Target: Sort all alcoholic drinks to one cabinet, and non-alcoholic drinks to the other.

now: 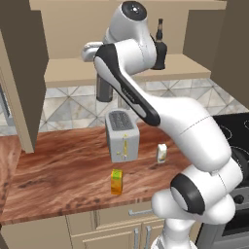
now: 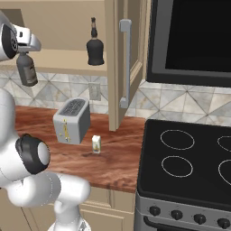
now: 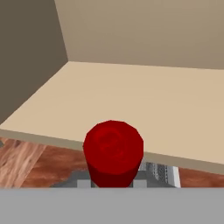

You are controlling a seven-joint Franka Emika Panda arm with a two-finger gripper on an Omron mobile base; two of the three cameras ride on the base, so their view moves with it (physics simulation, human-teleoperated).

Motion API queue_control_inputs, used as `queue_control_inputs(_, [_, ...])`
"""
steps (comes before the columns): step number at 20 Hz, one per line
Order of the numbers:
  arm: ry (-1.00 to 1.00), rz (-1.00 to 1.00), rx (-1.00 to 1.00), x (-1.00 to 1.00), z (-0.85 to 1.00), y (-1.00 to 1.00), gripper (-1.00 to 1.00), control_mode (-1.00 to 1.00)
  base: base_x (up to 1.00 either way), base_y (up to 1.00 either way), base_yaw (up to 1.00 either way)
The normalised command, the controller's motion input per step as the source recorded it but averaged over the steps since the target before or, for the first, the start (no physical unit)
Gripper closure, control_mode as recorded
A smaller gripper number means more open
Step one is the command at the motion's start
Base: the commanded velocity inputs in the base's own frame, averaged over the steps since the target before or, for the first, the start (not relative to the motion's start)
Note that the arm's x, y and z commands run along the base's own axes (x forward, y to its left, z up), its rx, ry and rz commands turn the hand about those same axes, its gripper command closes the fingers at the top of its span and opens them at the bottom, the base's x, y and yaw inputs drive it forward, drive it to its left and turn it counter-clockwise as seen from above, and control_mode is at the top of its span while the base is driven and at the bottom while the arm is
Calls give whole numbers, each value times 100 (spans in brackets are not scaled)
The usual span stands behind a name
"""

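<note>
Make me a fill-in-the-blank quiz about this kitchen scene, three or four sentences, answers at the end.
1. The grey bottle held by the gripper has a cap coloured ____.
2. The squat black bottle stands on the cabinet ____.
3. The orange-yellow carton stands on the counter in front of the ____.
4. To the right of the counter is a black ____.

Answers: red; shelf; toaster; stove.
</note>
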Motion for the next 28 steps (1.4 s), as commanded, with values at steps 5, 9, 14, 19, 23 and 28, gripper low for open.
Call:
queue_control_inputs(5, [-1, -1, 0, 0, 23, 0, 100, -100, 0, 0, 0])
queue_control_inputs(9, [-1, -1, 0, 0, 25, 0, 100, -100, 0, 0, 0])
queue_control_inputs(14, [-2, -2, 0, 0, 24, 0, 100, -100, 0, 0, 0])
queue_control_inputs(19, [-3, -1, 0, 2, 18, 0, 100, -100, 0, 0, 0])
queue_control_inputs(23, [-3, -1, 0, 5, 14, 0, 100, -100, 0, 0, 0])
queue_control_inputs(28, [-3, -2, 0, 10, 11, 0, 100, -100, 0, 0, 0])
